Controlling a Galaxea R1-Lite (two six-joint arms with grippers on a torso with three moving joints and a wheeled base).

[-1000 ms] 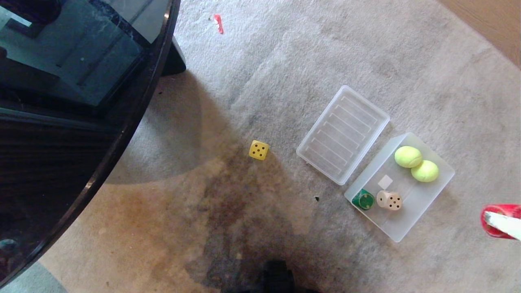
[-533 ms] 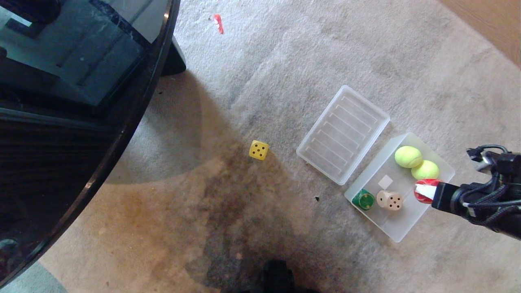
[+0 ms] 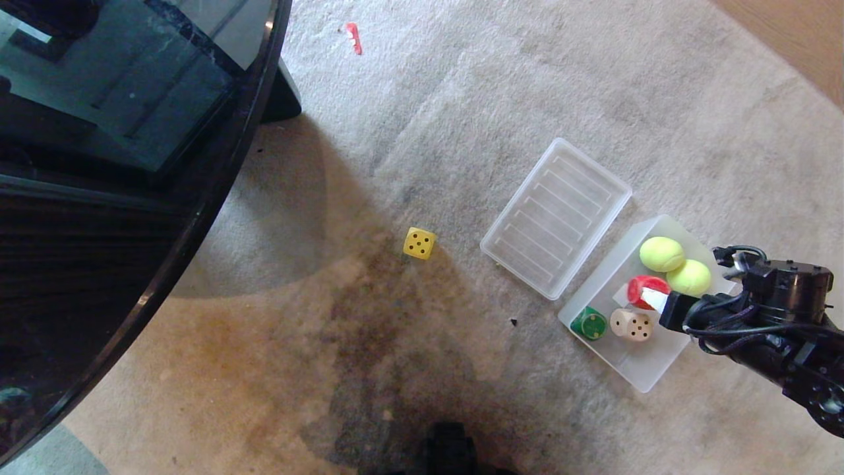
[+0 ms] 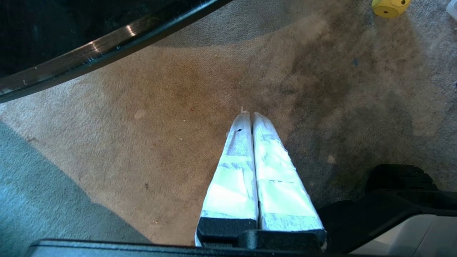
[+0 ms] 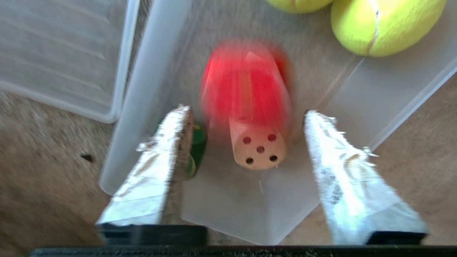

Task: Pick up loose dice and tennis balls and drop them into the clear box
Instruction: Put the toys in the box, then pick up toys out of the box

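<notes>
Stained grey carpet (image 3: 461, 119) beside a dark glass table (image 3: 132, 99); wood floor (image 3: 791, 33) far off.
We see our right hand (image 5: 246, 117) now over the clear box (image 3: 643, 373), fingers wide, red die (image 3: 645, 289) dropped free inside; earlier it gripped it; yellow die (image 3: 419, 243) stays outside.

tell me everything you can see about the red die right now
The red die is a rounded cube, smeared by motion blur in the right wrist view, so its pips cannot be read. It is over the middle of the clear box, between the two tennis balls and the beige die. The right gripper has its fingers spread wider than the die with gaps on both sides, so it looks released. Whether it has landed on the box floor cannot be told.
</notes>
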